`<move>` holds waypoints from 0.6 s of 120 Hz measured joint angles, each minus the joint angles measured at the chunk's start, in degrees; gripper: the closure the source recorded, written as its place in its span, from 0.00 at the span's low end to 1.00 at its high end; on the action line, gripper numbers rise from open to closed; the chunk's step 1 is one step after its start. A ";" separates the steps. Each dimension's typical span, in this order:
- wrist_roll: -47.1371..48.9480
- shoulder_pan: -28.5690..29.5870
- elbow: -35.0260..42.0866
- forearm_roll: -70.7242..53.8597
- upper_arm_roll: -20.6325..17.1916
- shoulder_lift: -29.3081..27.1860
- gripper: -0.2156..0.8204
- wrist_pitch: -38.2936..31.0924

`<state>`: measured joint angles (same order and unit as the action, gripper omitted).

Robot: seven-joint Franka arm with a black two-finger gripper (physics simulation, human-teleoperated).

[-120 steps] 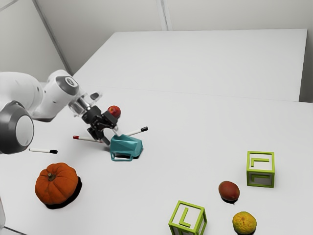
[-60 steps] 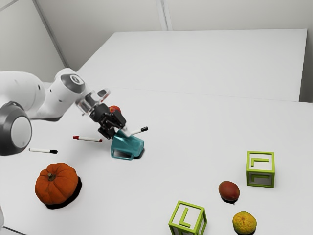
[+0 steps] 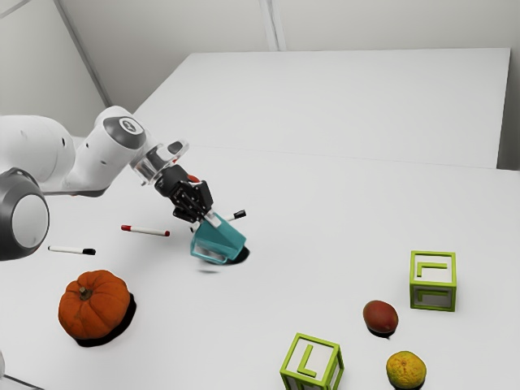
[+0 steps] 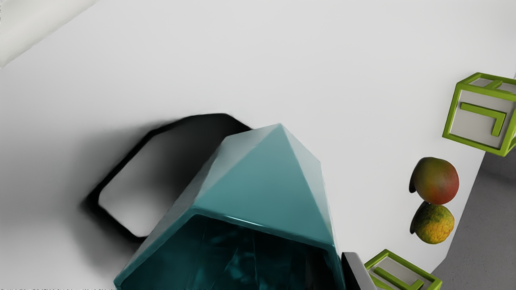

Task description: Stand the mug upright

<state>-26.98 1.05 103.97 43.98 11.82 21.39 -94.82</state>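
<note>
In the exterior view my gripper (image 3: 208, 216) is shut on the rim wall of the teal mug (image 3: 221, 240). The mug hangs tilted just above the table, its mouth facing up toward my hand, its handle on the exterior view's lower left and a shadow beneath. From the wrist view, the gripper (image 4: 338, 270) has one finger outside the wall of the mug (image 4: 262, 189) and a dark one inside it. The mug's open mouth faces the camera there, and its lower end points away.
Around the mug on the table (image 3: 325, 219) are a red-capped marker (image 3: 146, 231), black-capped markers (image 3: 71, 250), a pumpkin (image 3: 95, 305) and a red fruit (image 3: 192, 179) behind the hand. Farther off are two green-framed blocks (image 3: 432, 280), a mango (image 3: 380, 317) and a yellow-green fruit (image 3: 405, 370).
My gripper has moved toward the exterior view's right, and the mug has come with it. The mug has tilted further and risen off the table, with its shadow now apart from its handle.
</note>
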 joint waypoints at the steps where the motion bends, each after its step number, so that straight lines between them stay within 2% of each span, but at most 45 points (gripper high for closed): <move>1: 0.05 0.00 -0.01 -0.01 -0.01 -0.02 0.93 0.01; 39: 2.25 -0.40 0.01 -0.83 -0.43 -2.35 0.96 -0.14; 72: 3.83 -5.44 2.59 -11.79 -1.40 -9.91 0.97 -5.99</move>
<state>-23.15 -4.39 106.56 32.19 10.42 11.48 -100.82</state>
